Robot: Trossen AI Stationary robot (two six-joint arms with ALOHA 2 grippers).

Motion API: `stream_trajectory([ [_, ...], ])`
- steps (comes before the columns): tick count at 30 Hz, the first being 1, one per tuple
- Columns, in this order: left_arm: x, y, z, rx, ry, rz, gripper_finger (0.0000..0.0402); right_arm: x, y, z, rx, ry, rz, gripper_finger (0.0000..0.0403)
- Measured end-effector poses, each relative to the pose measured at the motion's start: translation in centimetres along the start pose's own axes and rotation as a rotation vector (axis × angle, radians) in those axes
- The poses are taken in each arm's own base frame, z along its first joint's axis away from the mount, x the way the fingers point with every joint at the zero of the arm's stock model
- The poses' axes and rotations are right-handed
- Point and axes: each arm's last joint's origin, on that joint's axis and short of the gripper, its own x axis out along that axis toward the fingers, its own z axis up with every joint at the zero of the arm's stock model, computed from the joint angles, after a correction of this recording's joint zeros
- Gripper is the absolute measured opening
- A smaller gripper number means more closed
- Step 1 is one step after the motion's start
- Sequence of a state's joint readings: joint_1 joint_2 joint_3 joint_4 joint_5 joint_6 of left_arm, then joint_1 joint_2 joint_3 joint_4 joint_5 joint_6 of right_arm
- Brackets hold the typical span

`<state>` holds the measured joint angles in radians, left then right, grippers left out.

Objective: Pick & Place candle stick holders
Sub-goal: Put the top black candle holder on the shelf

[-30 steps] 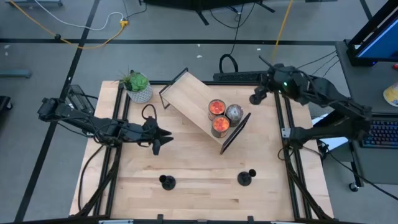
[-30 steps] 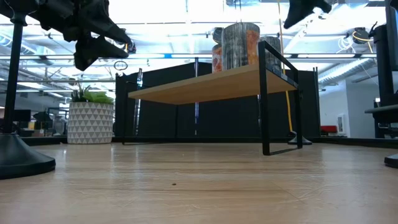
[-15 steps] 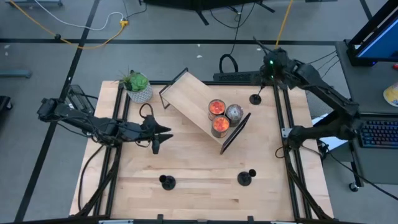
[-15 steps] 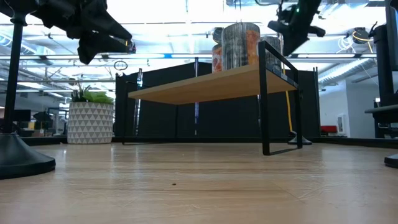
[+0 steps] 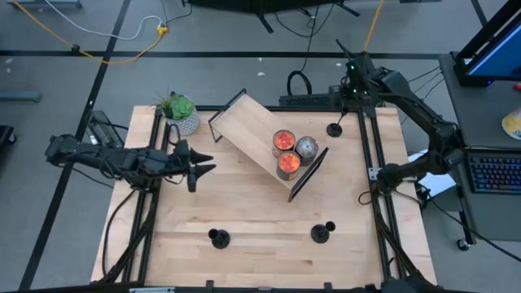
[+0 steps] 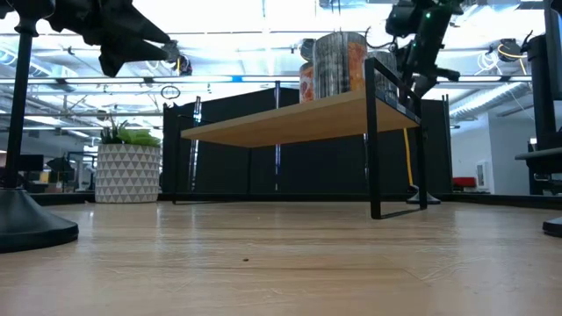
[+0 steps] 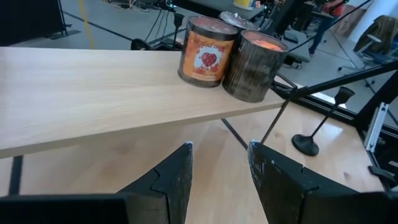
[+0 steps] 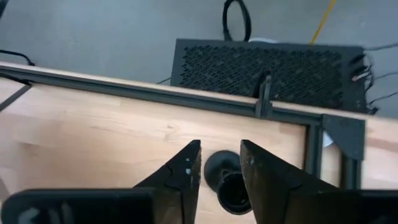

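Since a second ago we swing our right end effector [image 8: 217, 171], fingers parted and empty, above the small black round-based candle stick holder [image 5: 334, 129] at the wooden table's [image 5: 260, 224] far right corner, lining up a grasp, while our left end effector [image 7: 219, 177] hovers released.

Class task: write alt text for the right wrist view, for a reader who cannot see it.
The right claw, fingers open, hangs directly over a black candle stick holder standing at the wooden table's edge. A black perforated box lies on the grey floor beyond.

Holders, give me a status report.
Right gripper open above far-right holder. Left gripper open, by shelf. Two holders near front edge, untouched.
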<state>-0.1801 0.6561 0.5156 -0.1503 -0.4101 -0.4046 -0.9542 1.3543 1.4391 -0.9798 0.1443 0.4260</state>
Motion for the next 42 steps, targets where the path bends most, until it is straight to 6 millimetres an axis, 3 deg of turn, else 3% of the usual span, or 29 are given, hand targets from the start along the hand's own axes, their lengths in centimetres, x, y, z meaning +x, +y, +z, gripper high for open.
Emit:
stream_trajectory([
  [7,-0.8,0.3,0.3,-0.007,-0.020,-0.007,0.0163,1.5,-1.0,0.5,0.072,0.066,-0.013,0.0123],
  [17,-0.8,0.4,0.1,-0.016,0.001,0.003,0.0163,1.1,-1.8,-0.8,0.066,0.198,-0.077,0.0123],
  [24,-0.8,0.4,0.1,-0.019,0.001,0.003,0.0163,1.2,-1.8,-0.9,0.066,0.199,-0.078,0.0123],
  [34,-0.8,0.4,0.1,-0.023,0.001,0.002,0.0163,4.4,-2.1,-2.9,0.059,0.247,-0.070,0.0123],
  [42,-0.8,0.4,0.0,-0.024,0.008,0.005,0.0163,4.9,-2.0,-2.6,0.065,0.196,-0.048,0.0123],
])
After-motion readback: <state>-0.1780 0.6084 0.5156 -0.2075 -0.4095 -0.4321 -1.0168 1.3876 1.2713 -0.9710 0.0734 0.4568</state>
